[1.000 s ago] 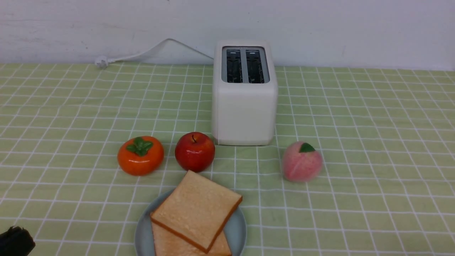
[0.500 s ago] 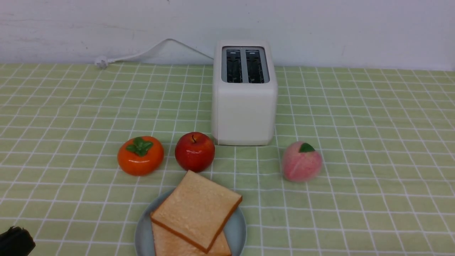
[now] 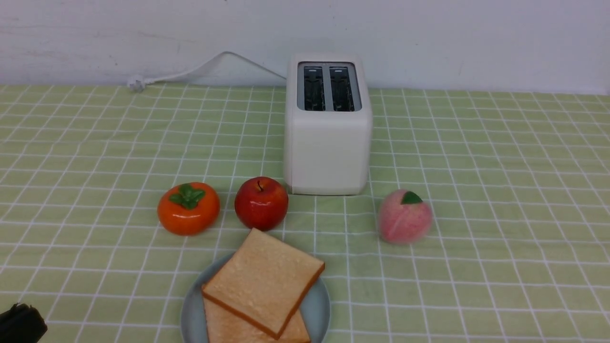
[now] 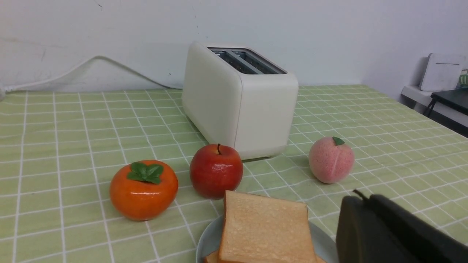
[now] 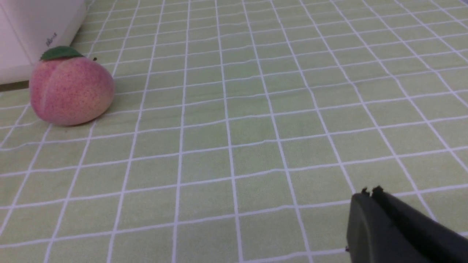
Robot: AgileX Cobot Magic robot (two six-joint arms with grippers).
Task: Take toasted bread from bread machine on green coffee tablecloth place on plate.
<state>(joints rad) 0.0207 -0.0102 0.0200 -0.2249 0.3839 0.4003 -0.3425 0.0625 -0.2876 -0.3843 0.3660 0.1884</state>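
Two slices of toasted bread lie stacked on the plate (image 3: 315,312) at the front of the table, the top slice (image 3: 263,281) skewed over the lower one (image 3: 228,329). The white bread machine (image 3: 329,128) stands at the back on the green coffee tablecloth (image 3: 476,190), and both of its slots are empty. My left gripper (image 4: 361,197) is shut and holds nothing, beside the plate (image 4: 323,243) and the bread (image 4: 265,226). My right gripper (image 5: 370,192) is shut and empty, low over bare cloth, well away from the peach.
An orange persimmon (image 3: 188,208) and a red apple (image 3: 261,203) sit between plate and toaster. A pink peach (image 3: 405,216) lies right of the toaster. The white cord (image 3: 200,69) runs along the back wall. A dark side table (image 4: 451,100) stands beyond the table's right edge.
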